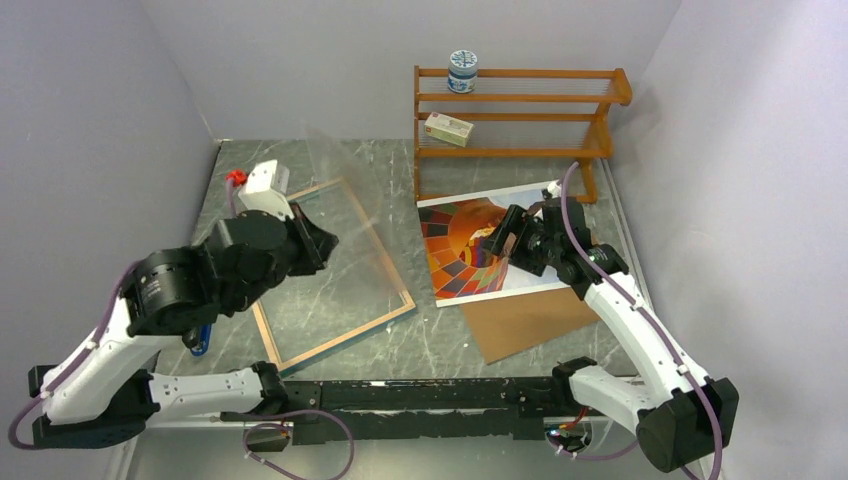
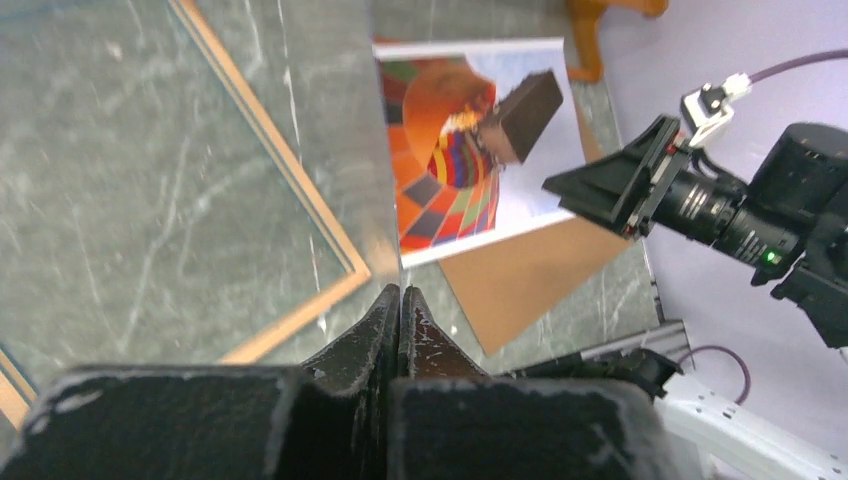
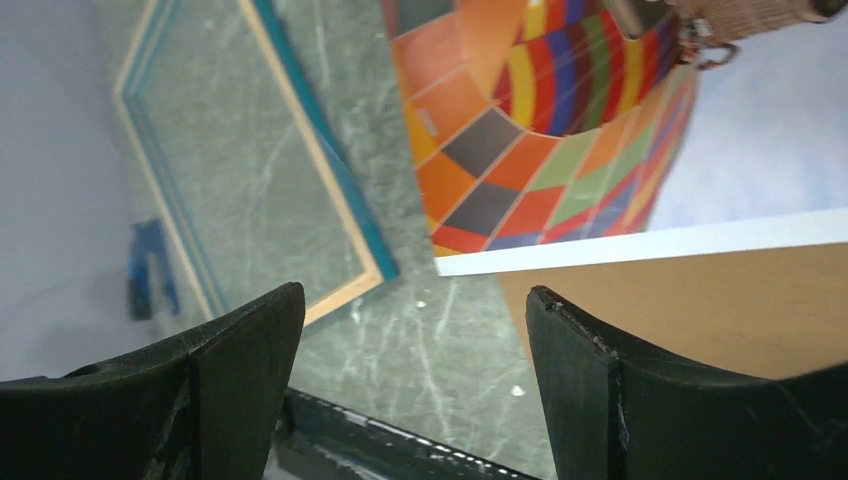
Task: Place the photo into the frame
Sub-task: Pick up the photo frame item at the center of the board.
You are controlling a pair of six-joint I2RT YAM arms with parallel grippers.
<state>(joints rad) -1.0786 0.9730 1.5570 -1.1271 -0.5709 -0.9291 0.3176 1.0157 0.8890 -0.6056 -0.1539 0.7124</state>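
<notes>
The photo [image 1: 460, 250] lies picture-up on the right half of the dark marbled table [image 1: 440, 340]. Its long axis runs roughly left to right and is slightly skewed, with the balloon's crown toward the left. Its near part overlaps the brown backing board [image 1: 525, 320], and its far corner is close to the foot of the orange-brown shelf rack [image 1: 520, 100]. The frame [image 1: 377, 240] lies flat at left-centre, wood-coloured back up, turned diagonal to the table edges and apart from the photo by a strip of bare table. The left gripper [image 1: 320, 240] is pinched tight on the edge of a clear pane [image 1: 335, 160], held tilted above the frame. The right gripper [image 1: 500, 240] hovers over the photo, fingers wide and empty. Pale walls close in on three sides.
</notes>
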